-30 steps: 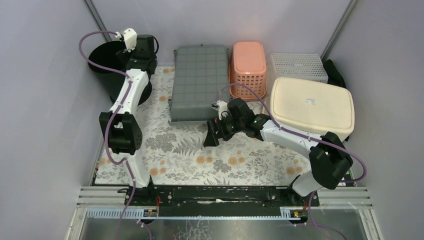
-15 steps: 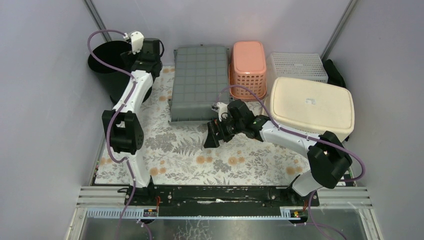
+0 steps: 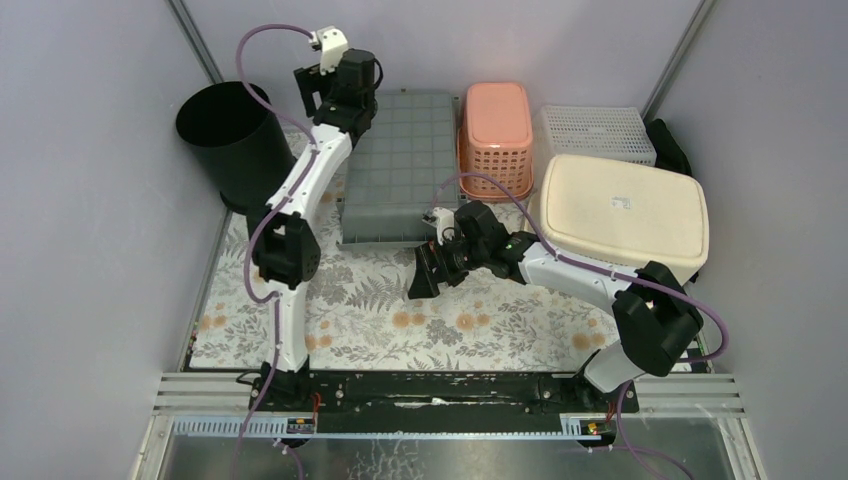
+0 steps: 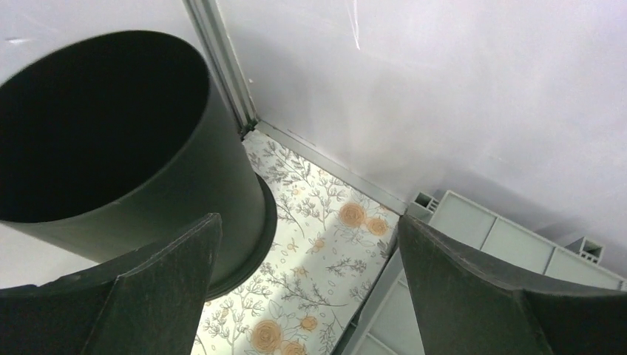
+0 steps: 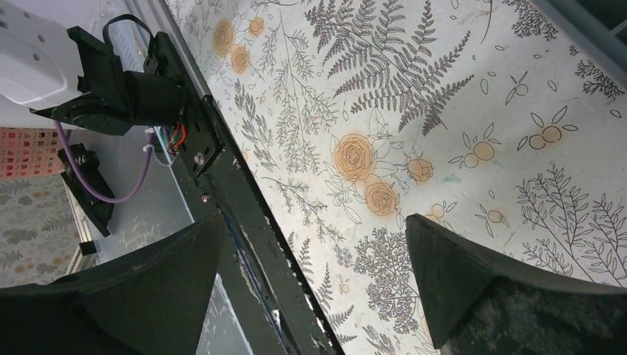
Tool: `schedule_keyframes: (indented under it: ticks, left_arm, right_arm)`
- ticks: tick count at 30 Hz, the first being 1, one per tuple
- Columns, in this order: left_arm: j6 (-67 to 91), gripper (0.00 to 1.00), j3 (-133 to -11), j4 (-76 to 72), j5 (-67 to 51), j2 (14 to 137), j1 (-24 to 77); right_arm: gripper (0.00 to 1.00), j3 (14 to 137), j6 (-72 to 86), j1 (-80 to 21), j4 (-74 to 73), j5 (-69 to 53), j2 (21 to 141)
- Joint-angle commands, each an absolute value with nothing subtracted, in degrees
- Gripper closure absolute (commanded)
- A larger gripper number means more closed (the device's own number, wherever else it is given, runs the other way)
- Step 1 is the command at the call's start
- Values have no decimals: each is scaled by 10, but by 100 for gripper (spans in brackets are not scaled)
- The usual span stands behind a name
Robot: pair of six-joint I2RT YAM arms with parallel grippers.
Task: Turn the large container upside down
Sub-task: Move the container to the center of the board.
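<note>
Left end effector (image 4: 309, 222) wide, empty, near upright black round plastic bucket (image 4: 148, 192); right end effector (image 5: 314, 222) wide, empty. Risk: slick wall slips mid-flip.

On the floral mat (image 3: 400, 310), the black round plastic bucket (image 3: 225, 140) stands back left; rightward follow the grey gridded plastic crate (image 3: 400, 150), pink plastic basket (image 3: 496, 125), white mesh basket (image 3: 597, 132), with the cream plastic tub (image 3: 620, 210) before it.
</note>
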State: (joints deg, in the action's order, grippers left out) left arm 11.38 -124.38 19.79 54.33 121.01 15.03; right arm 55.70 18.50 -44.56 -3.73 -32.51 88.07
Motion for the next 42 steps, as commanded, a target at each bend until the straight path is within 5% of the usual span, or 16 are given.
schedule_keyframes:
  ticks: [1,17,25,35,42]
  left_arm:
    - [85,4,-1290,201,554,1265,155]
    - [-87,0,-1057,-226,622,1292,129]
    - [-225,0,-924,-630,624,1276,117]
    - [-293,0,-833,-816,646,1269,132]
    - [-278,0,-781,-749,702,1213,156]
  right_arm:
    - [0,554,188,-442,-19,-340,862]
    - [0,596,193,-443,-60,-356,905]
    - [0,648,194,-444,-116,-365,950]
    - [0,719,186,-450,-179,-356,1026]
    - [1,797,158,-450,-233,-331,1048]
